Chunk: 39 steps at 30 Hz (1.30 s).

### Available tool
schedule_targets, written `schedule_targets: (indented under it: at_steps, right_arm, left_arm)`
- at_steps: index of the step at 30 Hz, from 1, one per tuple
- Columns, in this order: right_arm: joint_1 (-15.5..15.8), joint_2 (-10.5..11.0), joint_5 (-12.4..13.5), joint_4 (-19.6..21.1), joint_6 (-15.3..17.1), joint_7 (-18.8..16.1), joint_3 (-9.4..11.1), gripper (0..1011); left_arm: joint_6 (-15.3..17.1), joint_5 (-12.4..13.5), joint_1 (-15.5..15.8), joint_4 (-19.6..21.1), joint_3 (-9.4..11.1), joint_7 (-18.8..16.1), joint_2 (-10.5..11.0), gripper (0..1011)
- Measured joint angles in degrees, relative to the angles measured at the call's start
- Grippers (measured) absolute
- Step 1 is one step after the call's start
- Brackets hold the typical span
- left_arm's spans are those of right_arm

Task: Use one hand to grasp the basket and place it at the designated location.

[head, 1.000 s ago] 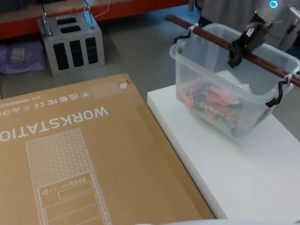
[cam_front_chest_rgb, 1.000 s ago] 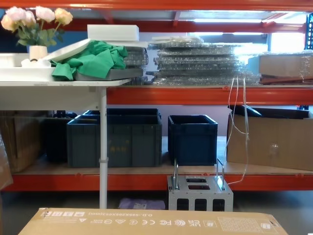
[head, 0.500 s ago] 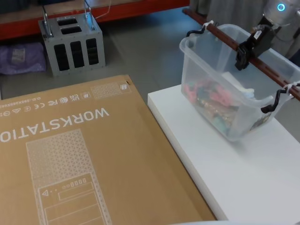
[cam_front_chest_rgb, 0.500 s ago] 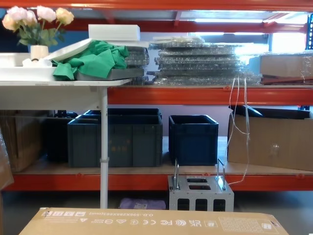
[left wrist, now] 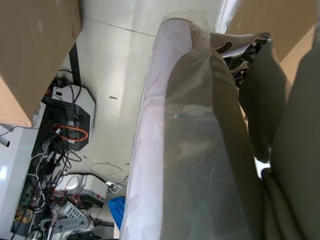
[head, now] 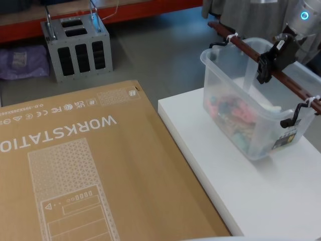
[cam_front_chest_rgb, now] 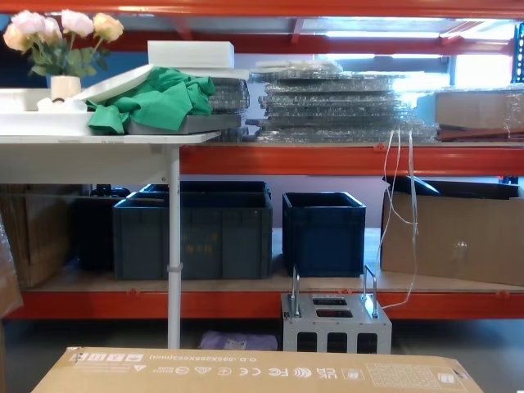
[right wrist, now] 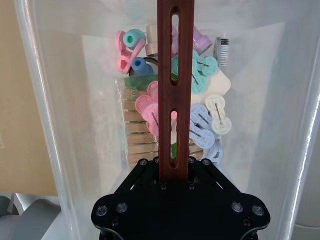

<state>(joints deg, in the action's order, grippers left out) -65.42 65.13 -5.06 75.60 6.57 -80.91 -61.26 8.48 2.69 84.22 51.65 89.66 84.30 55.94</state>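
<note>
The basket (head: 251, 118) is a translucent plastic tub at the far right end of the white platform (head: 235, 196); I cannot tell whether its base touches the surface. Its reddish-brown bar handle (head: 251, 52) crosses the top, tied on with a white zip tie (head: 230, 37). My right gripper (head: 267, 64) is shut on the middle of that bar. In the right wrist view the handle (right wrist: 175, 75) runs up from my right gripper (right wrist: 174, 172), with pastel clips and wooden clothespins (right wrist: 150, 125) lying in the tub below.
A large cardboard box (head: 75, 170) printed WORKSTATION lies left of the platform. A grey metal box with two handles (head: 76, 44) stands on the floor beyond it, beside a purple bag (head: 20, 61). Dark blue crates (cam_front_chest_rgb: 196, 229) sit on the low shelf.
My right gripper has carried the basket to the right and a little lower. The tub has turned a little clockwise.
</note>
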Motion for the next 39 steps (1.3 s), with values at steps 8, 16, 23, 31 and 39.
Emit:
schedule_targets:
  at_steps: [8,16,23,31,39]
  right_arm:
    - [1.4,-0.6,-0.4,-0.7,1.3,0.1,0.2,109]
    - [2.0,-2.2,-2.0,-2.4,1.6,-0.1,0.3,107]
    - [2.2,-3.7,-2.8,-4.1,0.9,-0.2,0.8,107]
    - [2.2,-5.9,-4.4,-6.7,-1.2,-0.3,1.1,109]
    - [2.0,-7.8,-5.9,-9.1,-3.0,-0.6,1.3,107]
  left_arm:
    - [0.0,0.0,0.0,0.0,0.0,0.0,0.0,0]
    - [0.0,0.0,0.0,0.0,0.0,0.0,0.0,0]
    - [0.0,0.0,0.0,0.0,0.0,0.0,0.0,0]
    - [0.0,0.0,0.0,0.0,0.0,0.0,0.0,0]
    - [0.0,0.0,0.0,0.0,0.0,0.0,0.0,0]
